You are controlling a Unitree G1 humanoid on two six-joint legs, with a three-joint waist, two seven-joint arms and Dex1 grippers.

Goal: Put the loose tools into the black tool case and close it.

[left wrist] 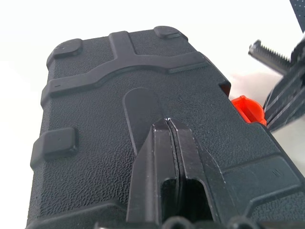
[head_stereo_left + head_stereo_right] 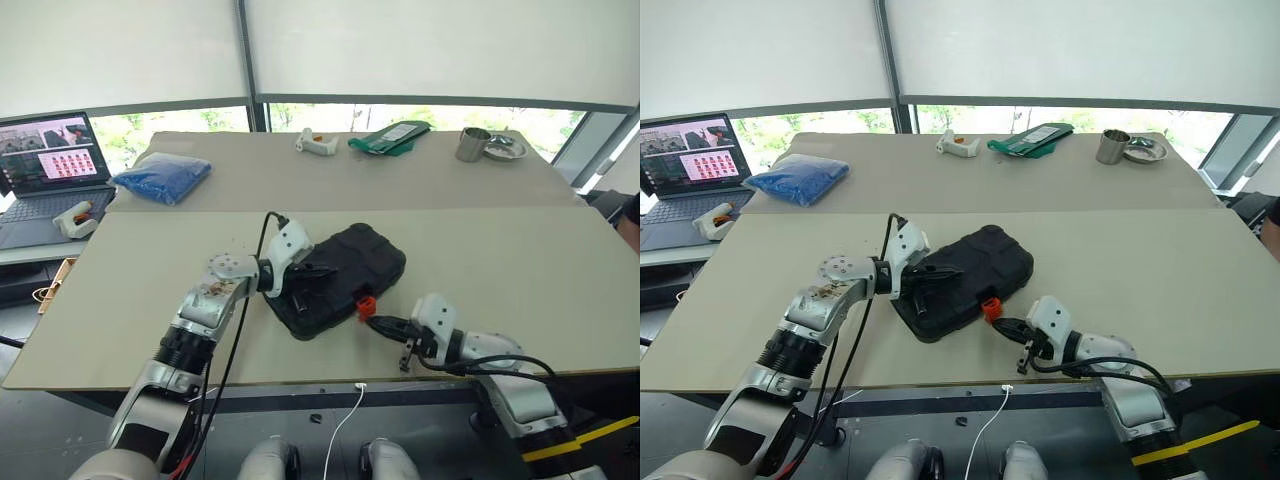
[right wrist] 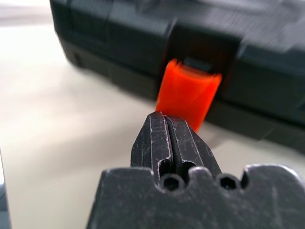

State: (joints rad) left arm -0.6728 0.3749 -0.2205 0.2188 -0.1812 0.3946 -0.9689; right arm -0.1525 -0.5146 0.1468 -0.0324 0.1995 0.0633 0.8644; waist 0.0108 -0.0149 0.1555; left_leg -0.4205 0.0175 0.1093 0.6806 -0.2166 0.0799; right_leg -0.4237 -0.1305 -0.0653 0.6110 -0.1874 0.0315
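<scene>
Head view: the black tool case (image 2: 338, 279) lies closed near the table's (image 2: 520, 250) front edge, bare tabletop all round. Left wrist view: left gripper (image 1: 169, 125), fingers pressed together, empty, rests on the lid. Right wrist view: right gripper (image 3: 167, 119), clamped empty, tips at the orange latch (image 3: 188, 93)

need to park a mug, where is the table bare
Bare: the near table right of the black tool case, and its left part short of the blue bag. Crowded: the far table's back edge with glue gun, green pouch, metal cup.
</scene>
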